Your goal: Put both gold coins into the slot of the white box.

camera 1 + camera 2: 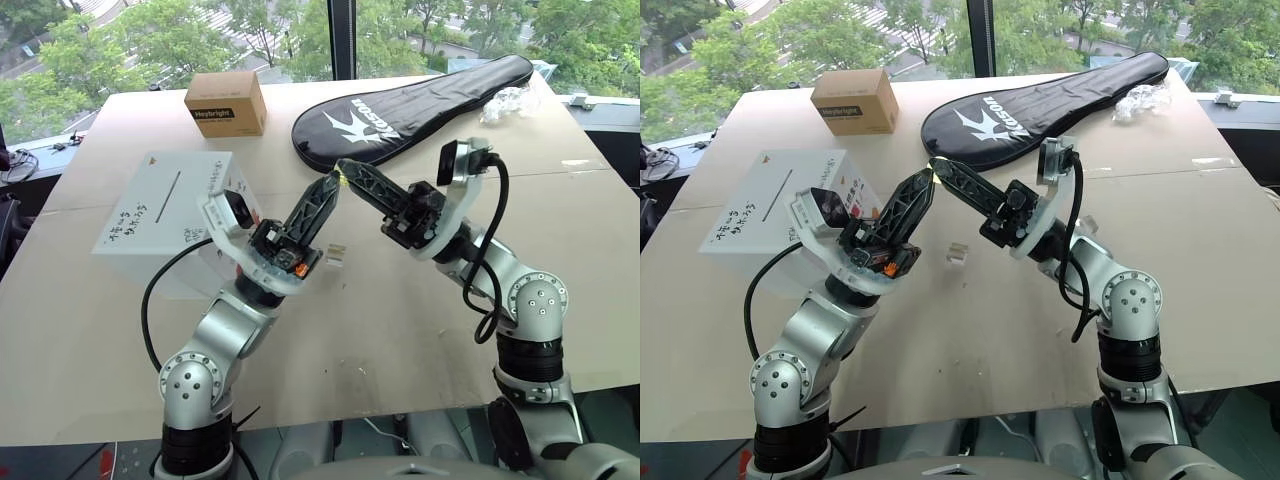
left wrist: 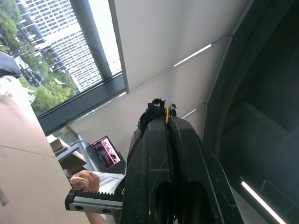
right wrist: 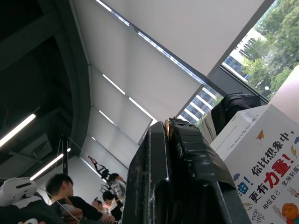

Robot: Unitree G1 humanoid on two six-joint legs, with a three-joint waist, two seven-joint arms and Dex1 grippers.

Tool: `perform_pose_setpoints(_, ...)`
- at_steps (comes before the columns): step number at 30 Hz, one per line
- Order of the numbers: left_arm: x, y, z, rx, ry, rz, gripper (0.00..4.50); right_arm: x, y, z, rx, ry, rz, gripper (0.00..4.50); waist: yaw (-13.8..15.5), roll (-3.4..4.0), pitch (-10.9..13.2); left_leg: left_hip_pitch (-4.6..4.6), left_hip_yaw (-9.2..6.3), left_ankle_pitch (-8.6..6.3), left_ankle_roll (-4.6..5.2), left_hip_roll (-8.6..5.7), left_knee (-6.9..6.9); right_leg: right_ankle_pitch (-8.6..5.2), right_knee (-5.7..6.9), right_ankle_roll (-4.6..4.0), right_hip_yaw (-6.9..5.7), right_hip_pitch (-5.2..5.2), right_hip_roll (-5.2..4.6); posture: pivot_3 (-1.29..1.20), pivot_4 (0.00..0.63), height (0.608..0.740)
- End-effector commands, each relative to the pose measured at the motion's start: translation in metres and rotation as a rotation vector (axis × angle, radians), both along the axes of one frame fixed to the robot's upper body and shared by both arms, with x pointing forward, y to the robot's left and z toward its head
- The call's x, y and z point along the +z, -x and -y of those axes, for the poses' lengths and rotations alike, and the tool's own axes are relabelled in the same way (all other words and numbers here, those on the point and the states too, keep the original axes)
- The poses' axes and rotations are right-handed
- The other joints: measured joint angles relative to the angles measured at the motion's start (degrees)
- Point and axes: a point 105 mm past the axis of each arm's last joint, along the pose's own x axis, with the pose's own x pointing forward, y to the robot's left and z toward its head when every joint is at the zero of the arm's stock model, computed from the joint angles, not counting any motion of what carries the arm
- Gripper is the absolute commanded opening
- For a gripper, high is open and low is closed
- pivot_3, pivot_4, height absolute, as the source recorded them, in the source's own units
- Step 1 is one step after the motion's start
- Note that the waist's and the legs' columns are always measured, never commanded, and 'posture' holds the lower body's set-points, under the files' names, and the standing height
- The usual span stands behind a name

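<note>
Above the table's middle, my left gripper (image 1: 336, 183) and my right gripper (image 1: 346, 168) meet tip to tip. A thin yellow glint of a gold coin (image 1: 341, 179) sits where they touch. The left wrist view shows a gold edge (image 2: 167, 113) pinched between shut fingers. The right wrist view shows the same kind of gold edge (image 3: 167, 125) between its shut fingers. I cannot tell whether both grip one coin. The white box (image 1: 135, 235) stands at the left, below and left of the grippers, with its dark slot (image 1: 172, 190) on top beside handwriting.
A brown cardboard box (image 1: 226, 103) sits at the table's far left. A black racket cover (image 1: 420, 95) lies across the far middle, with crumpled clear plastic (image 1: 508, 100) at its right end. A small clear plastic scrap (image 1: 337, 255) lies under the grippers. People sit beyond the table.
</note>
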Motion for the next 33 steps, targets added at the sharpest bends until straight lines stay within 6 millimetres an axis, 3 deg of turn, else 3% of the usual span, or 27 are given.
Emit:
perform_pose_setpoints(1, 0.003, 0.003, 0.005, -0.026, -0.005, 0.015, 0.00, 0.013, 0.014, -0.006, 0.031, -0.002, 0.089, 0.66, 0.00, 0.00, 0.00, 0.00, 0.00, 0.00, 0.00, 0.00, 0.00, 0.00, 0.00, 0.00, 0.00, 0.00, 0.00, 0.00, 0.150, 0.740)
perform_pose_setpoints(5, 0.003, 0.002, 0.002, 0.003, -0.018, 0.021, 0.00, 0.012, 0.004, 0.000, -0.029, -0.015, 0.065, 2.23, 0.03, 0.00, 0.00, 0.00, -0.01, 0.00, 0.00, 0.00, -0.02, 0.00, 0.00, 0.00, 0.00, -0.01, 0.00, 0.00, 0.150, 0.740)
perform_pose_setpoints(11, 0.012, 0.000, -0.010, 0.077, -0.053, 0.062, 0.00, 0.012, -0.009, 0.020, -0.133, -0.038, 0.058, 2.23, 0.04, 0.00, 0.00, -0.01, 0.00, 0.00, 0.00, 0.00, -0.02, 0.00, -0.01, 0.00, 0.00, -0.03, 0.00, 0.00, 0.150, 0.740)
perform_pose_setpoints(14, 0.017, 0.001, -0.018, 0.191, -0.264, 0.134, 0.00, 0.009, -0.017, 0.043, -0.226, 0.045, 0.138, 2.23, 0.00, -0.01, 0.00, -0.03, 0.01, 0.00, 0.00, 0.00, -0.03, 0.00, -0.01, 0.00, 0.01, -0.05, 0.00, 0.00, 0.150, 0.740)
perform_pose_setpoints(16, 0.018, -0.006, -0.026, 0.285, -0.471, 0.164, 0.00, -0.005, -0.016, 0.049, -0.246, 0.244, 0.265, 2.23, 0.29, -0.03, 0.06, -0.07, -0.01, 0.00, 0.00, 0.00, -0.05, 0.00, -0.01, 0.00, 0.00, -0.08, 0.01, 0.00, 0.150, 0.740)
perform_pose_setpoints(18, 0.020, -0.013, -0.038, 0.360, -0.655, 0.183, 0.00, -0.018, -0.015, 0.055, -0.242, 0.416, 0.393, 2.23, 0.38, -0.03, 0.08, -0.13, 0.01, 0.00, 0.00, -0.03, -0.06, -0.01, -0.07, 0.01, -0.04, -0.11, 0.03, 0.00, 0.150, 0.740)
perform_pose_setpoints(21, 0.042, -0.023, -0.067, 0.539, -0.817, 0.223, 0.00, -0.020, -0.011, 0.060, -0.205, 0.527, 0.559, 2.23, -0.06, -0.12, 0.13, -0.17, 0.09, -0.01, 0.01, 0.02, -0.10, -0.01, -0.06, 0.02, 0.00, -0.22, 0.07, 0.00, 0.150, 0.740)
perform_pose_setpoints(25, 0.062, -0.039, -0.106, 0.835, -1.107, 0.193, 0.00, -0.008, -0.006, 0.061, -0.153, 0.571, 0.723, 2.23, -0.13, -0.20, 0.24, -0.38, 0.15, 0.00, 0.00, 0.06, -0.18, -0.01, 0.00, 0.01, 0.09, -0.54, 0.10, 0.00, 0.150, 0.740)
perform_pose_setpoints(29, 0.065, -0.040, -0.128, 1.014, -1.268, 0.081, 0.00, 0.010, -0.007, 0.061, -0.150, 0.564, 0.816, 2.23, 0.08, -0.26, 0.28, -0.55, 0.09, 0.00, 0.00, 0.02, -0.16, -0.01, -0.05, 0.01, 0.07, -0.66, 0.00, 0.00, 0.150, 0.740)
perform_pose_setpoints(33, 0.064, -0.036, -0.141, 1.116, -1.253, -0.024, 0.00, 0.018, -0.011, 0.061, -0.164, 0.552, 0.853, 2.23, 0.52, -0.29, 0.29, -1.02, -0.14, 0.00, -0.01, -0.01, -0.05, 0.00, -0.04, 0.00, 0.04, -1.01, -0.07, 0.00, 0.150, 0.740)
